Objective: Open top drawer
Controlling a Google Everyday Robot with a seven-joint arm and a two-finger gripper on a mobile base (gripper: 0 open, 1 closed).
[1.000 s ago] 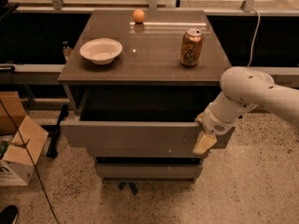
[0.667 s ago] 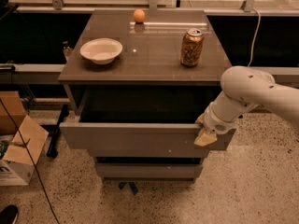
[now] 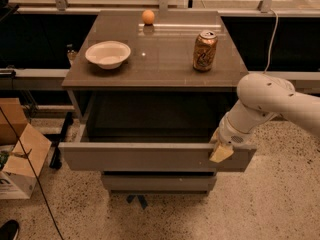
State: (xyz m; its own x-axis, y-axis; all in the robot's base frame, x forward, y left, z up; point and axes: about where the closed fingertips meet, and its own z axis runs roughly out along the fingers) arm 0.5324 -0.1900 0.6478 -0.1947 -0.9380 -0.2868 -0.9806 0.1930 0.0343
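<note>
The top drawer (image 3: 145,156) is a plain grey flat front, pulled far out from under the cabinet top, with a dark inside showing behind it. A shorter grey drawer front (image 3: 157,182) sits below it, pushed in. My gripper (image 3: 220,151) is at the right end of the top drawer's front, at its upper edge, with a tan fingertip (image 3: 221,153) lying over the front face. The white arm reaches in from the right.
On the cabinet top (image 3: 165,59) stand a white bowl (image 3: 107,54), a soda can (image 3: 205,50) and a small orange ball (image 3: 148,17). Cardboard boxes (image 3: 17,156) sit on the floor at the left, and a cable runs across the floor.
The gripper is still at the drawer's right end. The drawer is pulled out further.
</note>
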